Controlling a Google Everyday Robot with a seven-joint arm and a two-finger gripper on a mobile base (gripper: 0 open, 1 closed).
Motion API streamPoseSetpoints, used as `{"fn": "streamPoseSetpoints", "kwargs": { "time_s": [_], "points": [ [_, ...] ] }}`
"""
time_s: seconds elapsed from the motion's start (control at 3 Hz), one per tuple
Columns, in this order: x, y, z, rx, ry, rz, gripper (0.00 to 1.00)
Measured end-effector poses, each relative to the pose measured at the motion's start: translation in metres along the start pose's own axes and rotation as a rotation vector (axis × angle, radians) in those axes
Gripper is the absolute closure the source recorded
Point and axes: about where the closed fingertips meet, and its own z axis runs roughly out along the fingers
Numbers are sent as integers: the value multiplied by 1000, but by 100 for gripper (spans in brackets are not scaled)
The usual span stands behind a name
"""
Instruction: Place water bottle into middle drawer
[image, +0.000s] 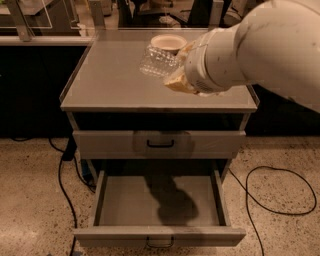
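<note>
Your count at the cabinet:
You've one water bottle (157, 61), one cream bowl (168, 42), two drawers, the upper drawer (115, 145) and the middle drawer (125, 200), two floor cables (61, 175), and one gripper (176, 80) clasping the bottle above the cabinet top (110, 85).

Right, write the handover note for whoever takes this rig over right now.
Gripper: above the cabinet top, near the middle, shut on the water bottle, which lies sideways near the bowl.
Middle drawer: pulled open, bottle not in it yet. Upper drawer is shut.
Done: bottle grasped, drawer open.
Left: carry the bottle forward and down over the open drawer, then release it inside.
</note>
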Motion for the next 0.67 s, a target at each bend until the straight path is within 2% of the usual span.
{"fn": "streamPoseSetpoints", "kwargs": {
  "time_s": [0.33, 0.67],
  "points": [
    [17, 15, -19, 37, 14, 34, 100],
    [32, 29, -16, 5, 37, 58, 100]
  ]
}}
